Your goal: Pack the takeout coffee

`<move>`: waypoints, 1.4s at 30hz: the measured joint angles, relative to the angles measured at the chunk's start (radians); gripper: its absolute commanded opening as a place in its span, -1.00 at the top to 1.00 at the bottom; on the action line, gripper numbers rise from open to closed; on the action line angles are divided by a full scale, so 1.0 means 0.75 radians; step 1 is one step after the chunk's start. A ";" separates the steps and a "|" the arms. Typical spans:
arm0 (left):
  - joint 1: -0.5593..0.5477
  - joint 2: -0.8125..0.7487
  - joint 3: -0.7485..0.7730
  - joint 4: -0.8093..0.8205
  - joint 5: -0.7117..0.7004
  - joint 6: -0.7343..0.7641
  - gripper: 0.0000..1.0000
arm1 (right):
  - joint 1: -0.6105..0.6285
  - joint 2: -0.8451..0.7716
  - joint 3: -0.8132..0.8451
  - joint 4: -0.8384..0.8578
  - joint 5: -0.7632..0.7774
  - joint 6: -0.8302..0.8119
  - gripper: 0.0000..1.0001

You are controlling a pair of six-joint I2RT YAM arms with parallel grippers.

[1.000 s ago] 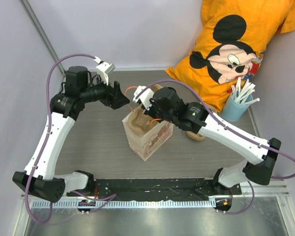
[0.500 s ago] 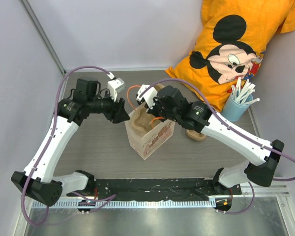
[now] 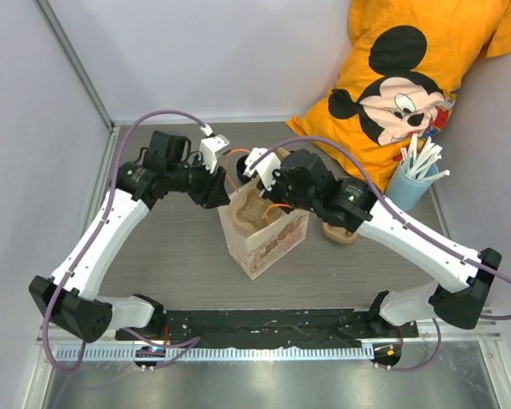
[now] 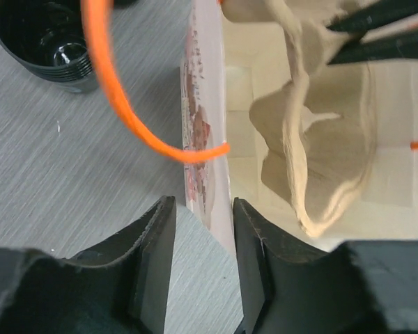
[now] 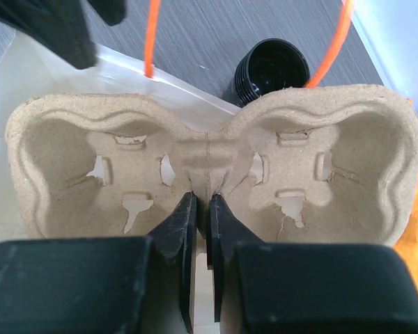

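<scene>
The takeout coffee, a small black cup (image 4: 42, 35) with a dark inside, stands on the table just behind the brown paper bag (image 3: 268, 243); the right wrist view shows the cup (image 5: 273, 68) past the bag's far rim. My left gripper (image 4: 203, 209) is open at the bag's left side. Its jaws straddle the bag's wall (image 4: 202, 139), which lies against the right finger while the left finger stands apart. My right gripper (image 5: 202, 198) is shut on the centre ridge of the beige pulp cup carrier (image 5: 209, 153), held upright in the bag's mouth (image 3: 254, 204).
The bag's orange cord handles (image 4: 104, 83) arch over its rim. A light blue cup of white straws (image 3: 409, 183) stands at the right, in front of an orange Mickey Mouse shirt (image 3: 409, 77). A tan round object (image 3: 339, 234) lies under my right arm.
My left arm has swung right to the bag and its jaws have narrowed around the left wall. The right arm, carrier and bag have shifted slightly right.
</scene>
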 measured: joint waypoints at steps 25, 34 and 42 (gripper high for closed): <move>-0.107 0.107 0.154 -0.096 -0.063 0.072 0.62 | -0.001 -0.003 0.000 -0.014 -0.041 -0.002 0.98; -0.146 0.106 0.128 -0.077 -0.170 0.067 0.99 | -0.002 -0.003 0.009 -0.043 -0.041 -0.006 0.99; -0.149 0.099 0.107 0.009 -0.393 -0.045 1.00 | -0.002 0.017 0.139 -0.065 0.006 0.030 0.99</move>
